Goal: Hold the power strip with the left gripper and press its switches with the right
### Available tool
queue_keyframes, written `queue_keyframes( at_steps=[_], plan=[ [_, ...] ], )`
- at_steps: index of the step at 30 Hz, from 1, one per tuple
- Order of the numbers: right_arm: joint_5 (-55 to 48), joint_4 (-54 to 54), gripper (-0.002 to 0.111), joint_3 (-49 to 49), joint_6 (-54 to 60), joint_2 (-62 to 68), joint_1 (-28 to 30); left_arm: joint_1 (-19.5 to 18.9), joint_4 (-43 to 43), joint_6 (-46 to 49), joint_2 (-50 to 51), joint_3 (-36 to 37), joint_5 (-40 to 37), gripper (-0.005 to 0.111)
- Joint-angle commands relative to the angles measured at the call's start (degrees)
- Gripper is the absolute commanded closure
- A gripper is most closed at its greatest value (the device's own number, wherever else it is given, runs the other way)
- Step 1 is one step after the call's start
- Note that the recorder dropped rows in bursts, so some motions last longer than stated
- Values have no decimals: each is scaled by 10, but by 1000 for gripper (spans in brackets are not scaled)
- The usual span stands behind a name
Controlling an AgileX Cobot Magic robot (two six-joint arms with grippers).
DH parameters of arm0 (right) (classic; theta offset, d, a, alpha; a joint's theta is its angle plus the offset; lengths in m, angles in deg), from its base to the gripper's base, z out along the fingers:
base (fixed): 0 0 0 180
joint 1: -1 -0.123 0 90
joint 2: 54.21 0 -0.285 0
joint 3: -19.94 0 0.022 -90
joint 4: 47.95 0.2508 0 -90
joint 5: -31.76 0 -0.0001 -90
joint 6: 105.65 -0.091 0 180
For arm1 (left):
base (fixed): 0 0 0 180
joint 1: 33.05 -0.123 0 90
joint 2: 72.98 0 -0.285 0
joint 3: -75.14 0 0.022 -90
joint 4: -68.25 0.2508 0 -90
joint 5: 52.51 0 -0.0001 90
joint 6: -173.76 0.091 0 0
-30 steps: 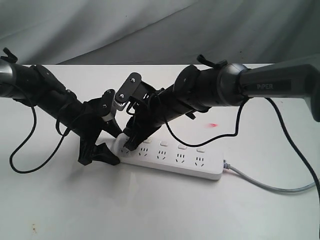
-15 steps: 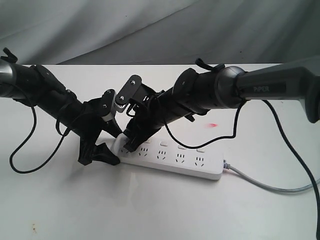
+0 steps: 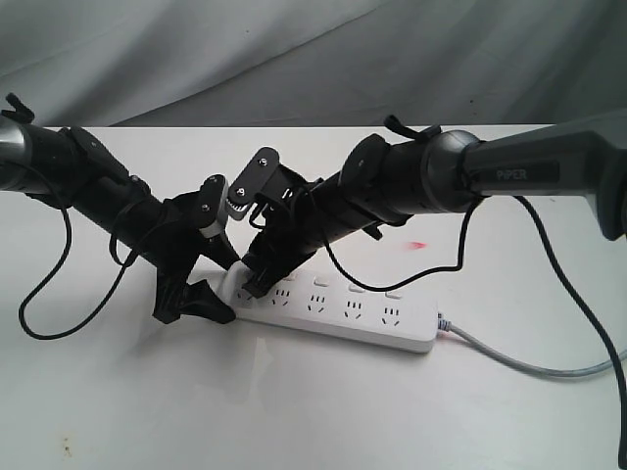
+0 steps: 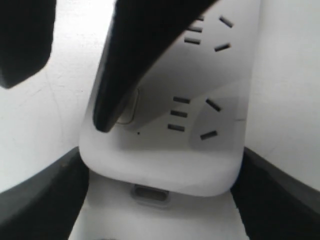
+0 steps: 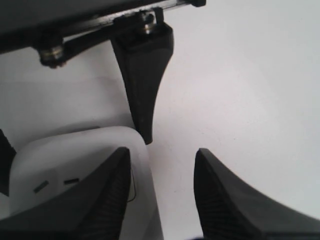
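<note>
The white power strip (image 3: 333, 311) lies flat on the table, its grey cord (image 3: 529, 364) trailing off to the right. My left gripper (image 3: 221, 284) is shut on its rounded left end (image 4: 160, 170), with one black finger (image 4: 40, 200) on each side. My right gripper (image 3: 253, 279) stands open over that same end. One of its fingers (image 5: 107, 195) rests on the leftmost of the switches (image 4: 131, 107), and the other finger (image 5: 235, 200) hangs over bare table beside the strip. Four more switches (image 3: 356, 288) show uncovered in a row above their outlets.
A black cable (image 3: 39, 313) from the left arm loops over the table at the left. A small red spot (image 3: 419, 244) marks the table behind the strip. Grey cloth (image 3: 294, 49) hangs across the back.
The right arm has shifted slightly to the left, its fingertip staying on the strip's left end. The left gripper and the strip have not moved.
</note>
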State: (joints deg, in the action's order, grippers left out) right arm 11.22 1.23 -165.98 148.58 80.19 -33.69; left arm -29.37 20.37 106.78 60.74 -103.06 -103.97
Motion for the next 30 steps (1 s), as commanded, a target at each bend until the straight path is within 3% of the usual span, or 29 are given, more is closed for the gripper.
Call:
queue_keyframes(
  at_steps=[1,30],
  plan=[
    [-11,-6,69,0,5,12,5,3,7,-1,4,1,5,40],
    [-45,-12,69,0,5,32,13,3,7,-1,4,1,5,40]
  ],
)
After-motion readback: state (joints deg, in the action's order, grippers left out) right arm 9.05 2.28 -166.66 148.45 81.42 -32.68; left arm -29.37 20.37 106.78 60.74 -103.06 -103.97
